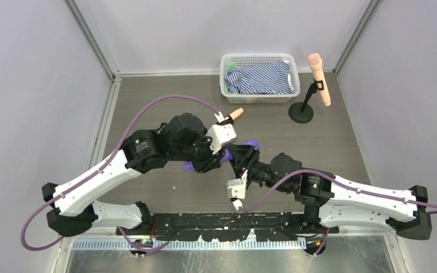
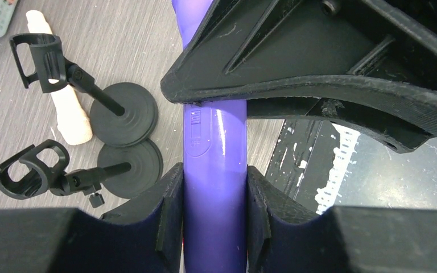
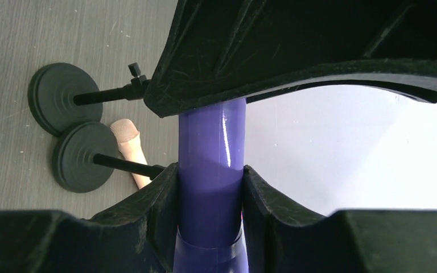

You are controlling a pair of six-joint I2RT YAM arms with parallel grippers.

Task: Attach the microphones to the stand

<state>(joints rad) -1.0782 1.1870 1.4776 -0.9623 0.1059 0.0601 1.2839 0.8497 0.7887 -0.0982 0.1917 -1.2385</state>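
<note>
purple microphone [image 2: 215, 142] near the middle of the bench, gripped from both ends. left gripper [image 2: 215, 211]: jaws pressed tight against its handle. right gripper [image 3: 210, 207]: jaws likewise clamped on the shaft. one peach microphone [image 1: 319, 79] sits in the clip of a stand [image 1: 301, 112] near the far right corner. a second peach microphone [image 1: 236, 114] lies flat beside two empty stands [image 2: 122, 114], near the basket [image 1: 258, 57] at the far edge.

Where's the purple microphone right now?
The purple microphone is mid-table in the top view, held between the left gripper and the right gripper, both shut on it. Two empty stands sit beside it in the left wrist view.
</note>
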